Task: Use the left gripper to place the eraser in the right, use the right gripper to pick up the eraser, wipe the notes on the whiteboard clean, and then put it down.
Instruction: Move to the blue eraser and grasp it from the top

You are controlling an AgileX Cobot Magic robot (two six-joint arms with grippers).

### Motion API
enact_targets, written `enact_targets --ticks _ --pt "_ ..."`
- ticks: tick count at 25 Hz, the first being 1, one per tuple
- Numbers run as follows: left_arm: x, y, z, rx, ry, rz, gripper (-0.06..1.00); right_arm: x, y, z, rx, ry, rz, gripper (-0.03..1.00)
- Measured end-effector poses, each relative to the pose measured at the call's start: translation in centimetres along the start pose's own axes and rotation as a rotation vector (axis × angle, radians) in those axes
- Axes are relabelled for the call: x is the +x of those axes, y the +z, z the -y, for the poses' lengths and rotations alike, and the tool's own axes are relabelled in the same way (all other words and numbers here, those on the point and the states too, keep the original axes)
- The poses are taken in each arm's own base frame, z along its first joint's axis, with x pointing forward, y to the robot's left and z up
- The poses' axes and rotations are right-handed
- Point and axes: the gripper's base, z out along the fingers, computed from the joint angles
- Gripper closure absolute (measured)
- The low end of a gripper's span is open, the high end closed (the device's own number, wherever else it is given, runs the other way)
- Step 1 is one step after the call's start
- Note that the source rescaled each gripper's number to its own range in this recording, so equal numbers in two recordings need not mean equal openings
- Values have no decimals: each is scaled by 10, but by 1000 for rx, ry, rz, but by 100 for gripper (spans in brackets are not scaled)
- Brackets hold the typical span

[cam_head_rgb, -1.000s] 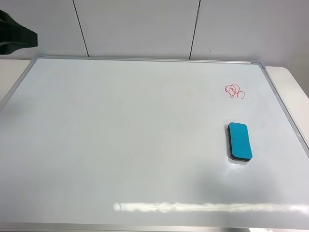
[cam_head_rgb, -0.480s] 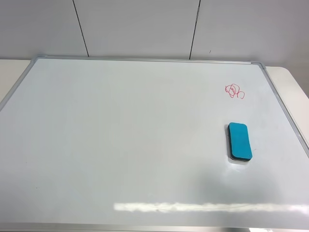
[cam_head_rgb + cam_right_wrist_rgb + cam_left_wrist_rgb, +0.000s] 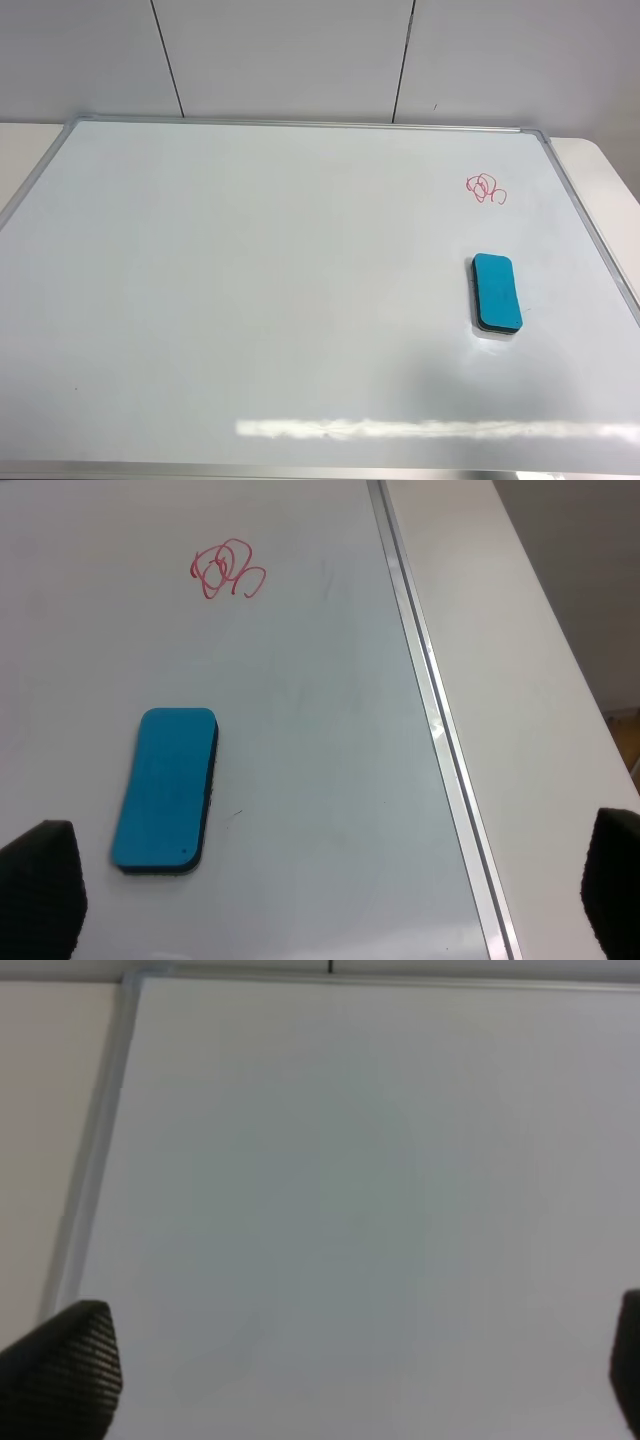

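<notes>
The whiteboard (image 3: 250, 250) lies flat and fills the exterior high view. The teal-blue eraser (image 3: 496, 292) lies on its right part, lengthwise. The red notes (image 3: 486, 188) are a little beyond it. Neither gripper shows in that view. In the right wrist view my right gripper (image 3: 325, 895) is open and empty above the board's right edge. The eraser (image 3: 165, 790) lies just ahead of one fingertip (image 3: 40, 890), and the notes (image 3: 227, 570) are farther on. In the left wrist view my left gripper (image 3: 340, 1375) is open and empty over bare whiteboard (image 3: 350, 1160) near its left frame.
The board's silver frame (image 3: 440, 730) runs along the right side, with cream table (image 3: 520, 630) beyond it. Cream table (image 3: 40, 1110) also shows left of the board. A grey panelled wall (image 3: 280, 50) stands behind.
A dark part of the left arm at the upper left edge of the exterior high view a second ago has gone out of view. The eraser and notes have not moved.
</notes>
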Motion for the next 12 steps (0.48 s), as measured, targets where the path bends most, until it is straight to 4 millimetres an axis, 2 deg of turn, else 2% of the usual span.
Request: enact_targets --ticks 2,7,12 --pt "7 -2 -1 -29 -9 23 -5 0 0 0 0 0 0 -3" --pt "10 -6 1 -115 -49 54 -5 0 0 0 0 0 0 -3" --pt "22 1 4 -133 -17 -44 -5 0 0 0 0 0 0 -3"
